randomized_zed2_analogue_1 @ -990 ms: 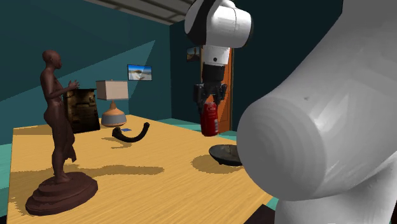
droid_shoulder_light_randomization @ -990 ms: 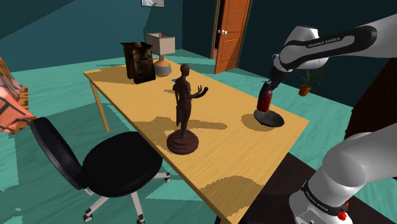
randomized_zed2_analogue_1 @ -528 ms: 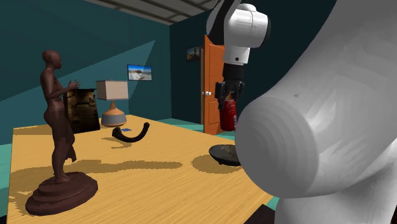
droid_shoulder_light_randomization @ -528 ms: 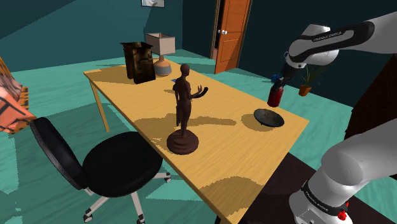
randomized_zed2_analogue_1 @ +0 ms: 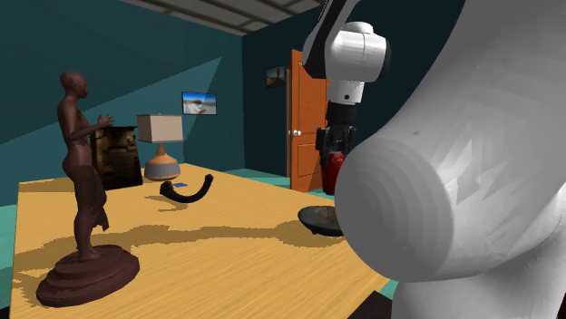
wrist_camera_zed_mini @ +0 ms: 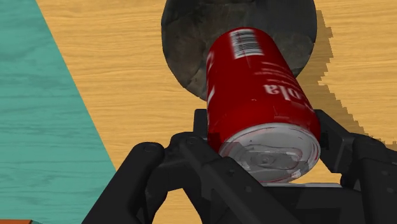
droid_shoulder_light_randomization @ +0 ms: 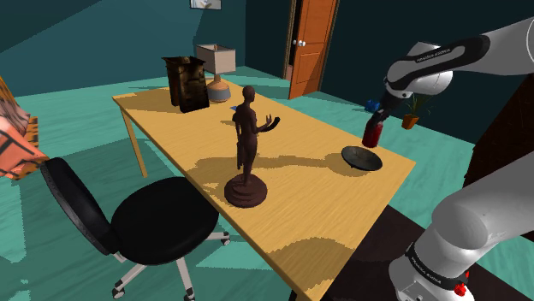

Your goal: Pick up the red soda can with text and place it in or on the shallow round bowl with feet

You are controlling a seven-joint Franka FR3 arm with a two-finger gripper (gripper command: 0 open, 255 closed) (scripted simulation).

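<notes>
A brown statue point(droid_shoulder_light_randomization: 246, 150) stands on the table point(droid_shoulder_light_randomization: 295, 218), chair point(droid_shoulder_light_randomization: 161, 224) beside.

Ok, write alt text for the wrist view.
The black gripper clasps a red can with white lettering and a barcode. Beyond it, a dark round bowl sits on a wooden table, with teal floor past the table's edge.

On the table point(droid_shoulder_light_randomization: 291, 214), the footed bowl point(droid_shoulder_light_randomization: 361, 158) lies at the shoulder view's right of the statue point(droid_shoulder_light_randomization: 247, 137), the soda can point(droid_shoulder_light_randomization: 371, 130) above it; the lamp point(droid_shoulder_light_randomization: 216, 67) stands behind the statue, the office chair point(droid_shoulder_light_randomization: 163, 221) to its left.
</notes>
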